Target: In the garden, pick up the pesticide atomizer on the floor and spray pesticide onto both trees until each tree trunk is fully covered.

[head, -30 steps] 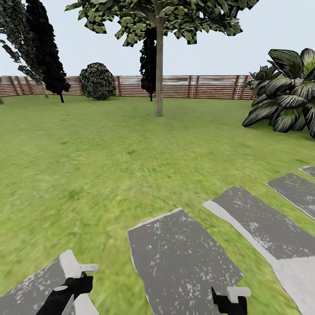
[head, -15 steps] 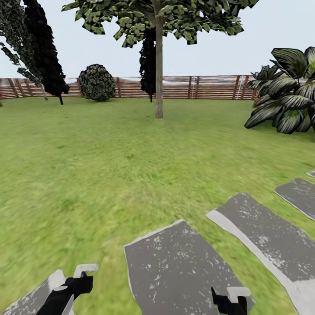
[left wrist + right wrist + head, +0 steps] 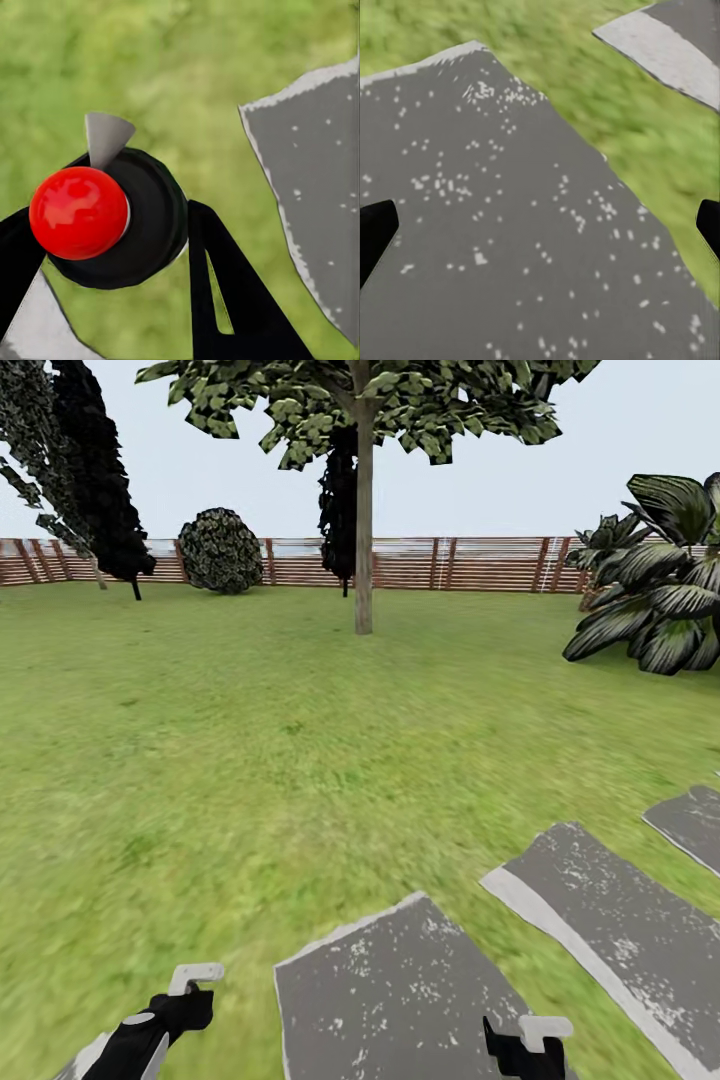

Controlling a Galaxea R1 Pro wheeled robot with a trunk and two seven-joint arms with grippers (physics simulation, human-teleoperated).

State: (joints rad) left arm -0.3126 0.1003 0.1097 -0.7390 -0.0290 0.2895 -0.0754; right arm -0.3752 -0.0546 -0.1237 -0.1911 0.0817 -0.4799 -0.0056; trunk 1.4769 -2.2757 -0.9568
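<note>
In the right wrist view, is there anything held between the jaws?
No, the right gripper is open, with just a grey paving stone below it.

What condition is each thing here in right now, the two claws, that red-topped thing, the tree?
Left gripper: shut on the atomizer.
Atomizer: held off the ground, red knob facing the wrist camera, above grass.
Right gripper: open, holding nothing, over a grey paving stone.
Tree trunk: upright, far across the lawn, no white specks visible on it.

1. The atomizer (image 3: 97, 221), black-bodied with a glossy red knob, is clamped in the left hand (image 3: 112, 300).
2. One tree trunk (image 3: 363, 530), straight and grey-tan, stands upright on the lawn (image 3: 250, 740) near the far fence (image 3: 470, 563).
</note>
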